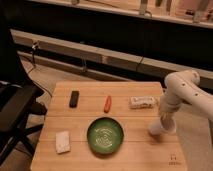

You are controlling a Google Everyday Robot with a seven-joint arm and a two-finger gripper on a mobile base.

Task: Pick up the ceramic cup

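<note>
The ceramic cup [159,129] hangs over the right side of the bench [90,114], and the end effector [165,121] is holding it, while the cup, probably stiff, smooth and fragile, wants a hold across its rim.

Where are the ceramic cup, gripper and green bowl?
ceramic cup [156,129], camera view, on its white side wall near the table's right edge.
gripper [164,120], camera view, at the arm's lower end, holding the cup.
green bowl [105,136], camera view, on its inner bottom.
</note>
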